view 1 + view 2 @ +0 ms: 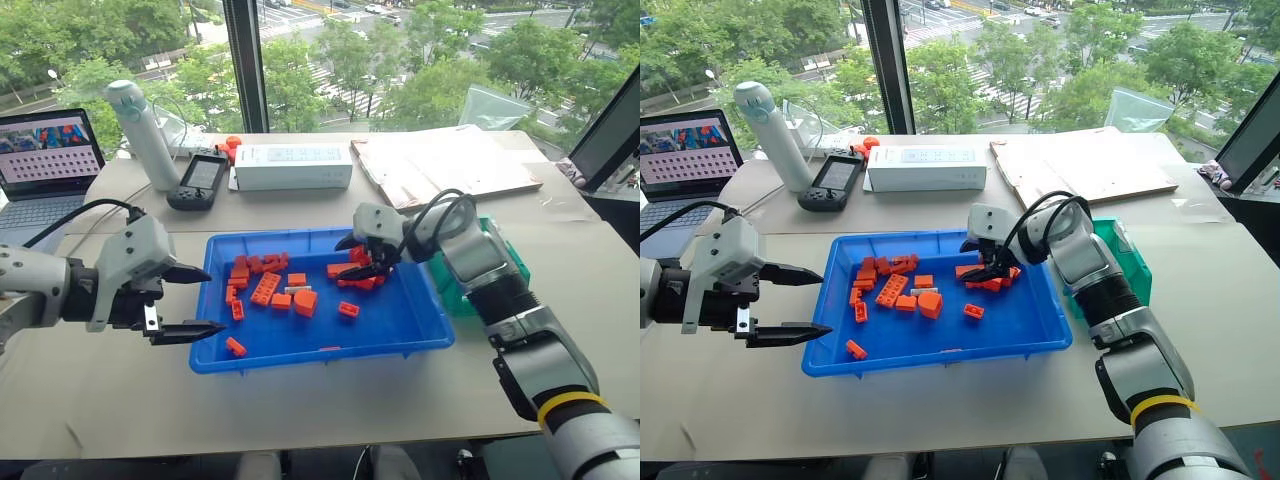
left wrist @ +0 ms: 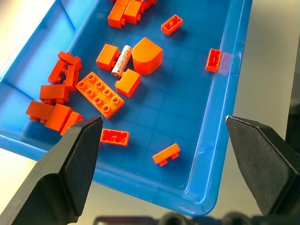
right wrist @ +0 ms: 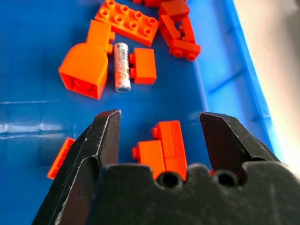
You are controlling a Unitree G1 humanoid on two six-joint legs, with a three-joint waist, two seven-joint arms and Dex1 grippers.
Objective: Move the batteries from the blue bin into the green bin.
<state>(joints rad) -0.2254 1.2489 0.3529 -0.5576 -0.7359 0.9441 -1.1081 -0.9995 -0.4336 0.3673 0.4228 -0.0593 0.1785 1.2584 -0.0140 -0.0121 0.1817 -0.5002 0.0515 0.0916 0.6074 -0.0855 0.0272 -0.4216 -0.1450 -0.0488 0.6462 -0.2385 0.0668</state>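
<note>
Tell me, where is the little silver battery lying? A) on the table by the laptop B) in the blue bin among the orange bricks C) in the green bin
B: the battery lies in the blue bin, tucked among orange bricks.

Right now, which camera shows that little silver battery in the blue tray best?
The right wrist view: the small silver cylindrical battery lies close and unobstructed among orange bricks. The left wrist view shows it smaller. In the head views it is a faint pale sliver.
</note>
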